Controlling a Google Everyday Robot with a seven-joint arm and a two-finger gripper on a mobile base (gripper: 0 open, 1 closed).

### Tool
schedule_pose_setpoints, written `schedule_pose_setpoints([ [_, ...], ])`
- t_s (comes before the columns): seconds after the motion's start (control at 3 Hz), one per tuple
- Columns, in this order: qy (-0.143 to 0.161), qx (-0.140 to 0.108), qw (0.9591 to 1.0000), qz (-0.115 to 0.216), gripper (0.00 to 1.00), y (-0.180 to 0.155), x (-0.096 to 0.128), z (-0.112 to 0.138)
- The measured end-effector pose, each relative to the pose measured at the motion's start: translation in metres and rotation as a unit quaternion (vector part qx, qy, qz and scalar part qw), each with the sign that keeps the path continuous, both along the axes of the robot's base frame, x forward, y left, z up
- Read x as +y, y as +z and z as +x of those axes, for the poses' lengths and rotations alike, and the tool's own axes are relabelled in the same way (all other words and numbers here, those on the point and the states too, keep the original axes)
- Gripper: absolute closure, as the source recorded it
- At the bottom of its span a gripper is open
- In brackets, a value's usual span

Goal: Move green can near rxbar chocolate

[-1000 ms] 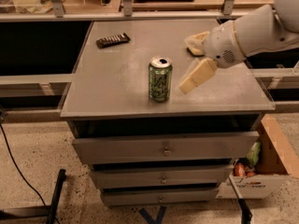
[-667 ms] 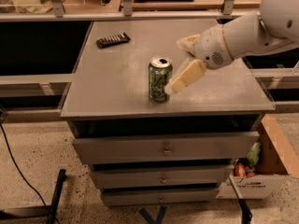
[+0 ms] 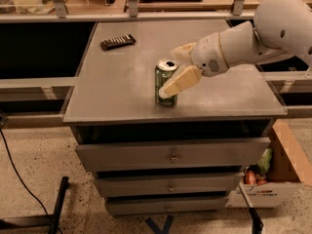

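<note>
- Cardboard box (image 3: 285, 177) sits on the floor, right of your drawer cabinet (image 3: 122, 96)
- rxbar chocolate (image 3: 117, 42) lies flat far left, well apart from the green can (image 3: 162, 79)
- Green can stands upright mid-front, silver top showing
- Your gripper (image 3: 170, 73) straddles it, spread wide

The gripper (image 3: 168, 72) sits at the green can (image 3: 160, 77), fingers spread either side. The near finger (image 3: 181, 81) covers the can's lower right (touching or not, can't say). The arm (image 3: 243, 43) runs off the right edge. Print on the rxbar chocolate (image 3: 117, 42) is too small to read, maybe pale lettering.
</note>
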State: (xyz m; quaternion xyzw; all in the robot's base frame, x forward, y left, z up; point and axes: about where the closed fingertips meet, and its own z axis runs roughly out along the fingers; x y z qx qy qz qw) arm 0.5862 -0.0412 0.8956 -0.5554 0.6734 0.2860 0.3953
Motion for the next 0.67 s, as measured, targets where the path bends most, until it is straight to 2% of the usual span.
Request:
schedule_pose_setpoints([
  [0.67, 0.0, 0.013, 0.9995, 0.027, 0.61, -0.0027, 0.0045, -0.001],
])
